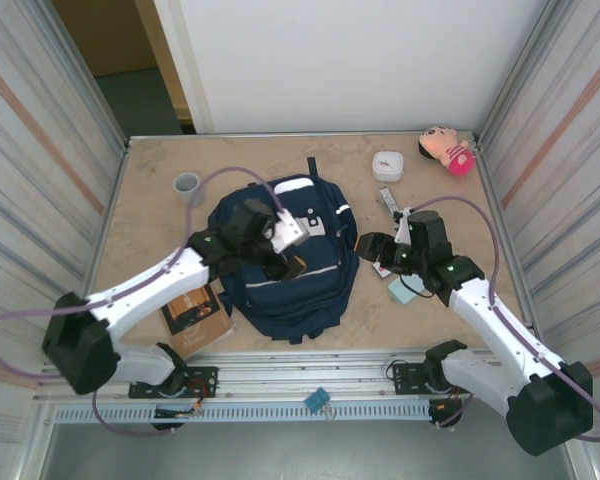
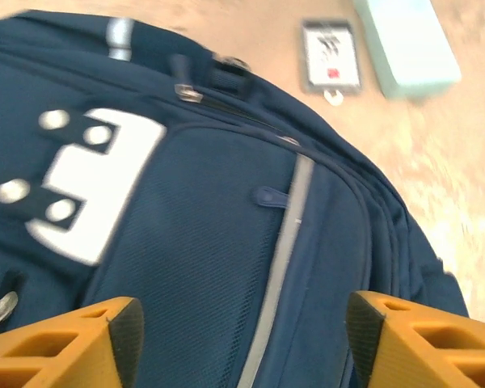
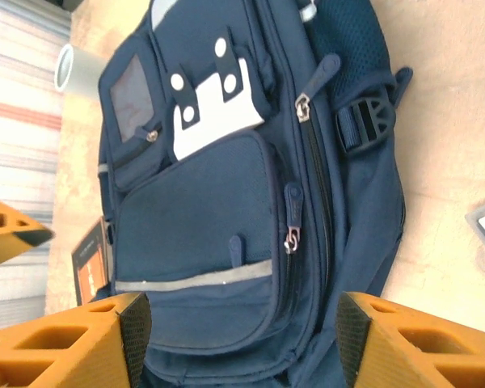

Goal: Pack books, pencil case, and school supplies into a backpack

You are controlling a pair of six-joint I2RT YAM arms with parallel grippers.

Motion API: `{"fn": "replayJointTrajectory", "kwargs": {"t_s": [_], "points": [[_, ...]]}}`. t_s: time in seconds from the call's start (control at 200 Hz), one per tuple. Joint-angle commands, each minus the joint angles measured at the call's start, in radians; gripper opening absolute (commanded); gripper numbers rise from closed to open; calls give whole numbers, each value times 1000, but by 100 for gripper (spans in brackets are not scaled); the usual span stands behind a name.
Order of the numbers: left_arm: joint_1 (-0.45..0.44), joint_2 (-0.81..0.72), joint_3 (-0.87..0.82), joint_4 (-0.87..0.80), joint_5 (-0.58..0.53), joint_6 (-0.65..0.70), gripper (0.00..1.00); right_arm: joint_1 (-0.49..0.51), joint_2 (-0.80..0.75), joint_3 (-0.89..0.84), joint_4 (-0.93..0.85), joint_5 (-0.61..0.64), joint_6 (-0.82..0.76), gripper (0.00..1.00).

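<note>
— Left claw [image 2: 242, 343] hangs spread and empty over the backpack [image 1: 300, 300], which lies front up. Right claw [image 3: 242, 335] is spread and empty too, at its right edge.
— Its zips [image 3: 292, 240] look shut. Tug one badly and the soft backpack slides, I'd guess.
— Into the book [image 1: 195, 315] at its left, or the pencil case [image 2: 408, 44] and packet [image 2: 331, 56] at its right.

Lab cell — ribbed walls [image 1: 30, 150], railed table [image 1: 155, 225].
</note>
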Motion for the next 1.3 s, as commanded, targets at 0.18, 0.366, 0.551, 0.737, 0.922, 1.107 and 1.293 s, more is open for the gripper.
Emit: {"fn": "replayJointTrajectory", "kwargs": {"t_s": [0.18, 0.366, 0.551, 0.737, 0.922, 1.107, 1.293], "points": [[-105, 270, 120, 44, -27, 223, 79, -38, -4, -62, 46, -69, -19, 63], [-120, 377, 180, 93, -29, 171, 84, -53, -7, -81, 51, -78, -20, 64], [-135, 424, 179, 119, -131, 148, 86, -64, -29, -100, 54, -80, -20, 64], [-148, 451, 164, 103, -248, 121, 89, -71, -62, -129, 69, -77, -8, 65], [-161, 390, 135, 118, -300, 83, 34, -78, -81, -165, 117, -82, -9, 66], [-149, 197, 134, 93, -55, 217, 0, -131, -63, -194, 255, -156, -69, 66], [1, 51, 195, 13, 286, 244, 0, -204, 11, -158, 338, -268, -197, 66]]}}
